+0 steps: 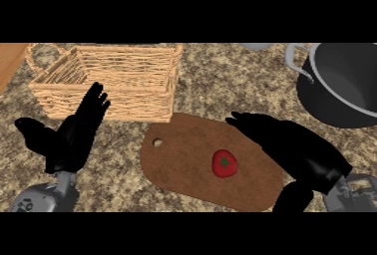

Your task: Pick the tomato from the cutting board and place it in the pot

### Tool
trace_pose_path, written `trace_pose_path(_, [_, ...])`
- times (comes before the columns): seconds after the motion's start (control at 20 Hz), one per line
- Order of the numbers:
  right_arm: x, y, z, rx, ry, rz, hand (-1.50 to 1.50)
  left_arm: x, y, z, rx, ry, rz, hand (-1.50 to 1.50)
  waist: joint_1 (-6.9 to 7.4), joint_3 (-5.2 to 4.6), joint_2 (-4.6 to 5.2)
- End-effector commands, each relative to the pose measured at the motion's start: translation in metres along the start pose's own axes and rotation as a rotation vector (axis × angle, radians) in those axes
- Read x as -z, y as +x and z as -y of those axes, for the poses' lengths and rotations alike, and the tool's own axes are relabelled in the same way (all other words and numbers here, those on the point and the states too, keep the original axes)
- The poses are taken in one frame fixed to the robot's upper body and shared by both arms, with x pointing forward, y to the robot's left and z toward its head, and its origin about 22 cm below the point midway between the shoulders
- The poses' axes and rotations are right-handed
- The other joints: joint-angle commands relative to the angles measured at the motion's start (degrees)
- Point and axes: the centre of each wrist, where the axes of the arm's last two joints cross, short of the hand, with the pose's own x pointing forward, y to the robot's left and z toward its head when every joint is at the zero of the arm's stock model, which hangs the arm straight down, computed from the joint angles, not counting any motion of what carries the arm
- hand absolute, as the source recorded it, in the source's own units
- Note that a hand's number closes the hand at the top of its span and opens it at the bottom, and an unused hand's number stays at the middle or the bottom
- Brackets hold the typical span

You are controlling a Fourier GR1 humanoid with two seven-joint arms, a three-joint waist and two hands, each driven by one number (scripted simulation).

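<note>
Tomato [225, 163] is sat mid cutting board [184, 164], untouched, right hand [294, 144] hovering just beside it with fingers spread wide. Left hand [74, 134] is rested open. Could get nudged and rolled off before the pot [331, 94] is reached.

Wicker basket [110, 79] on speckled counter [221, 74]

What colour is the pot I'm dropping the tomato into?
Dark grey, with a lighter metal handle; the pot shows at the head view's upper right.
</note>
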Motion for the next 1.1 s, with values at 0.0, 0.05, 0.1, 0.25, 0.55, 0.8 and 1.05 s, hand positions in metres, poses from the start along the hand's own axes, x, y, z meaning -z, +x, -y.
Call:
trace_pose_path(0.0, [0.01,0.01,-0.024,-0.039,0.012,-0.044,-1.5,0.004,-0.006,-0.005,0.001,0.013,-0.012,0.0,-0.19,-0.01,0.03])
trace_pose_path(0.05, [0.003,-0.003,-0.036,-0.048,0.025,-0.051,-1.5,-0.015,-0.011,0.004,-0.011,0.01,-0.013,0.0,-0.14,0.01,-0.02])
trace_pose_path(0.1, [-0.007,-0.007,-0.006,-0.034,0.013,-0.055,-1.5,-0.003,0.002,-0.002,0.01,-0.003,-0.004,0.0,-0.28,-0.01,-0.02])
trace_pose_path(0.25, [0.008,0.015,-0.033,-0.001,-0.017,-0.034,-1.5,-0.004,0.005,-0.009,0.006,0.007,-0.005,0.0,-0.11,0.0,0.0])
trace_pose_path(0.55, [-0.001,0.019,-0.032,0.012,-0.043,-0.021,-1.5,-0.008,0.019,-0.013,0.002,-0.001,-0.01,0.0,-0.08,0.0,-0.03])
trace_pose_path(0.8, [0.026,0.025,-0.039,0.041,-0.026,-0.061,-1.5,-0.006,0.001,-0.003,0.024,0.013,0.009,0.0,-0.05,-0.01,0.02])
trace_pose_path(1.05, [0.041,0.032,-0.053,-0.017,-0.011,-0.151,-1.5,0.008,-0.011,0.005,0.019,-0.011,-0.013,0.0,-0.23,-0.02,0.08])
